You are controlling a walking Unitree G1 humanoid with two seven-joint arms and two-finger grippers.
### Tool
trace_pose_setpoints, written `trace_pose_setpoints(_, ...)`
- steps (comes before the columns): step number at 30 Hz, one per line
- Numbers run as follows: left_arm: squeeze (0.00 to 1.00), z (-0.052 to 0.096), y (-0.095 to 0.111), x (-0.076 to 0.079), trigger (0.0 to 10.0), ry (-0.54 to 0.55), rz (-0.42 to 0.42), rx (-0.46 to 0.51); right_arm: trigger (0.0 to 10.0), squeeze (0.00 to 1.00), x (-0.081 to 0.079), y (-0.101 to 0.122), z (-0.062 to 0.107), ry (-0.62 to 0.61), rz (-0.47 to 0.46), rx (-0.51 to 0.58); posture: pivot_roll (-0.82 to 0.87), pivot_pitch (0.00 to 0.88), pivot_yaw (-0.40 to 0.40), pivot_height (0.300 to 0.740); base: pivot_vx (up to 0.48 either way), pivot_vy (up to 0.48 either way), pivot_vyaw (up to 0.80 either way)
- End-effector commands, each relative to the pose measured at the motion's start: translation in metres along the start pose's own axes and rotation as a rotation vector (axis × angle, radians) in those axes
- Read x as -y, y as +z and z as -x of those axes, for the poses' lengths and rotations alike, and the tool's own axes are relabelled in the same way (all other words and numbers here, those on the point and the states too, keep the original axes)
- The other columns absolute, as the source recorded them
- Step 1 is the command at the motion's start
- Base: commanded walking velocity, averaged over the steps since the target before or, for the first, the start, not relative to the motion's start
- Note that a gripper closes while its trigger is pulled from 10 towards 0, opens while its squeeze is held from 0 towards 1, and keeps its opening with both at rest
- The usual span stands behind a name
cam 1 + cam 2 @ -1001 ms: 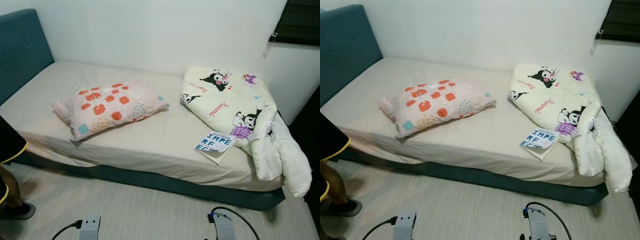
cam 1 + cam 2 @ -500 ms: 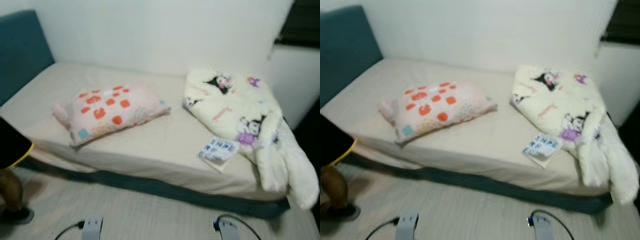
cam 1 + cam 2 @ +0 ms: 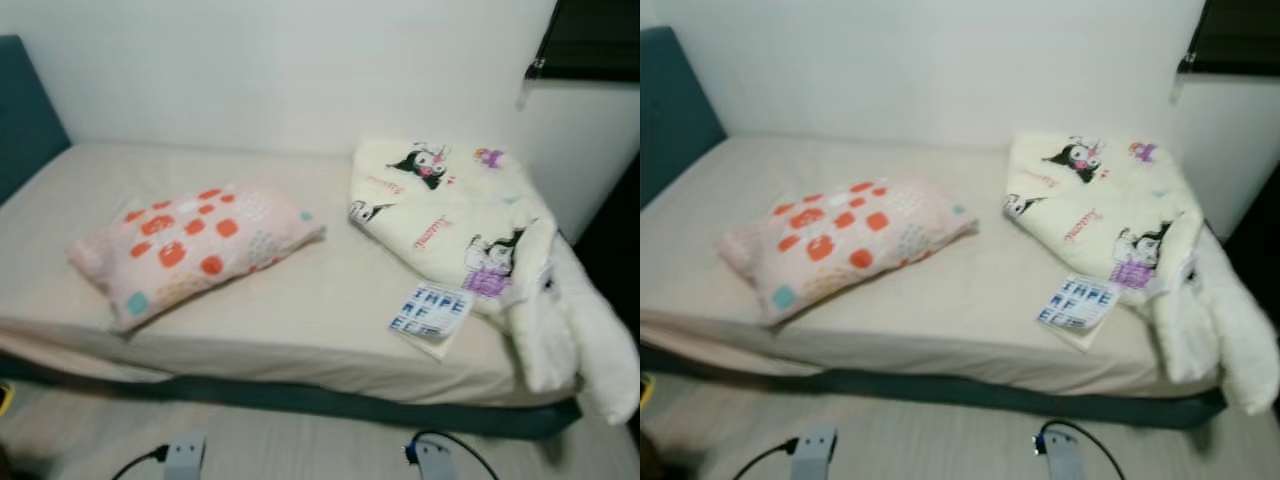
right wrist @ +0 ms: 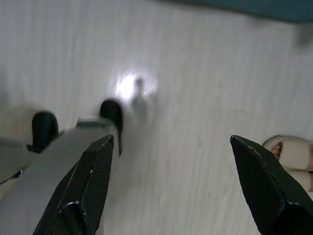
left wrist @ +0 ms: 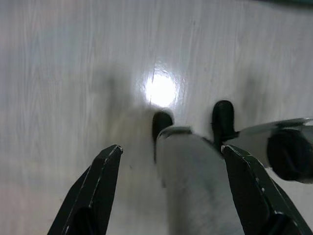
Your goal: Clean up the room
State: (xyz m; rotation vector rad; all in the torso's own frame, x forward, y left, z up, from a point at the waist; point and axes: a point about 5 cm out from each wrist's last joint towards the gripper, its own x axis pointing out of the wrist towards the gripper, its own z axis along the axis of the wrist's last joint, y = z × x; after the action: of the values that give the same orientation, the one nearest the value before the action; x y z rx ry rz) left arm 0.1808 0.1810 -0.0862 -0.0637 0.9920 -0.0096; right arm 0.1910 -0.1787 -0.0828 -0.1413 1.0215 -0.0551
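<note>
While the head camera looks down at a bed [image 3: 300, 310] with a beige sheet and a teal base, both arms hang low over the pale wood-grain floor [image 5: 58, 73]. On the mattress, a pink pillow [image 3: 190, 245] with orange and teal patches lies slightly askew towards the robot's left. To the right, a rumpled cream blanket [image 3: 470, 235] printed with cartoon figures spills over the bed's right end. A book [image 3: 430, 312] with blue block letters on its cover rests flat near the front edge, just beside the blanket. A teal headboard [image 3: 25, 110] stands at far left, and a dark window [image 3: 595, 40] sits in the upper right corner. Seen from its wrist, the left gripper [image 5: 171, 171] hangs with fingers spread wide, holding nothing. Likewise, the right gripper [image 4: 171, 171] is spread wide and empty above the floor; a pale slipper [image 4: 293, 154] lies near one of its fingers, and the bed's teal base runs along the floor's far edge
</note>
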Motion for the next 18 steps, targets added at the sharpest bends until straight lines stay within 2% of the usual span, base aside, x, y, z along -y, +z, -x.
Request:
trace_pose_setpoints(1, 0.00, 0.001, -0.008, -0.002, 10.0, 0.002, -0.006, -0.028, 10.0, 0.00, -0.007, -0.011, 0.001, 0.011, -0.004, -0.040, -0.05, 0.074, -0.008, 0.740, 0.000, 0.000, -0.69)
trace_pose_setpoints(8, 0.00, 0.001, -0.009, -0.002, 10.0, 0.000, -0.013, -0.028, 10.0, 0.00, -0.008, -0.009, 0.001, 0.009, 0.003, -0.033, -0.05, 0.067, -0.008, 0.740, 0.000, 0.000, -0.69)
trace_pose_setpoints(10, 0.00, 0.002, -0.009, -0.003, 10.0, 0.006, 0.009, -0.024, 10.0, 0.00, -0.008, -0.008, 0.001, 0.008, -0.002, -0.022, -0.05, 0.065, -0.008, 0.740, 0.000, 0.000, -0.61)
trace_pose_setpoints(14, 0.00, 0.001, -0.008, -0.002, 10.0, 0.005, 0.020, -0.021, 10.0, 0.00, -0.005, -0.006, 0.001, 0.014, -0.024, 0.001, -0.05, 0.064, -0.006, 0.740, 0.000, 0.000, 0.00)
trace_pose_setpoints(15, 1.00, 0.001, -0.007, -0.002, 10.0, -0.004, 0.032, -0.019, 10.0, 0.99, -0.005, -0.004, 0.001, 0.033, -0.037, 0.013, -0.05, 0.064, -0.006, 0.740, 0.000, 0.000, 0.00)
trace_pose_setpoints(18, 1.00, 0.000, -0.004, 0.001, 10.0, -0.012, 0.041, -0.013, 10.0, 1.00, -0.006, 0.001, 0.001, 0.074, -0.060, 0.033, -0.05, 0.065, -0.007, 0.740, 0.000, 0.000, 0.00)
